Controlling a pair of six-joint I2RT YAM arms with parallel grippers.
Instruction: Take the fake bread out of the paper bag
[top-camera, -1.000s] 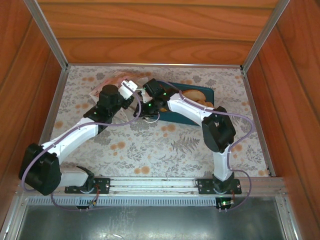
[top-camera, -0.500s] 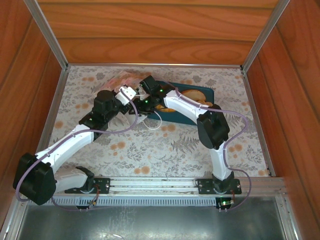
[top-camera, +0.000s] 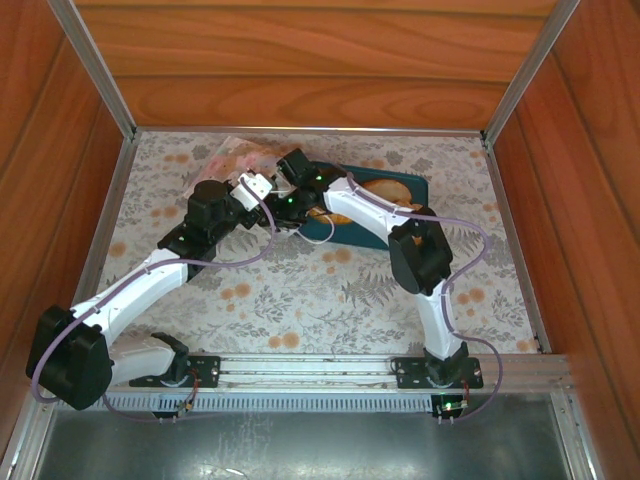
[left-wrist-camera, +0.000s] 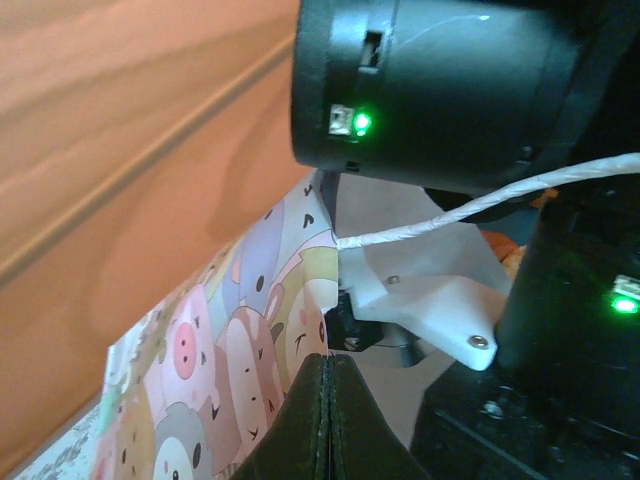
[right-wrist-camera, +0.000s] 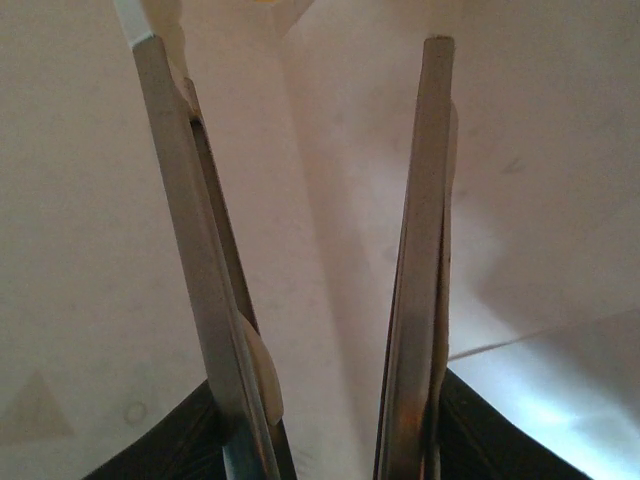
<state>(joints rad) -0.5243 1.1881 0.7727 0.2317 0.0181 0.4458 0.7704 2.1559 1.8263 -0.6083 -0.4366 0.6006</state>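
The paper bag (top-camera: 236, 157) lies tipped at the back left, its mouth toward the arms. My left gripper (top-camera: 262, 186) is shut on the bag's rim; in the left wrist view the closed fingers (left-wrist-camera: 330, 400) pinch the cartoon-animal-printed paper bag (left-wrist-camera: 230, 340). My right gripper (top-camera: 281, 166) reaches into the bag's mouth. In the right wrist view it (right-wrist-camera: 292, 60) is open, with only the white inner paper (right-wrist-camera: 320, 200) between the fingers. Golden fake bread (top-camera: 386, 189) lies in the teal tray (top-camera: 345, 228). Any bread inside the bag is hidden.
The right arm's black wrist (left-wrist-camera: 450, 90) with a green light hangs close over the left gripper, and a white loop handle (left-wrist-camera: 480, 205) crosses in front. Wooden walls (top-camera: 300, 60) enclose the floral table (top-camera: 300, 290); the tray sits right of the bag.
The right gripper has pushed back and left, deeper into the bag's mouth. The left gripper barely moved, and the bag stayed about where it was.
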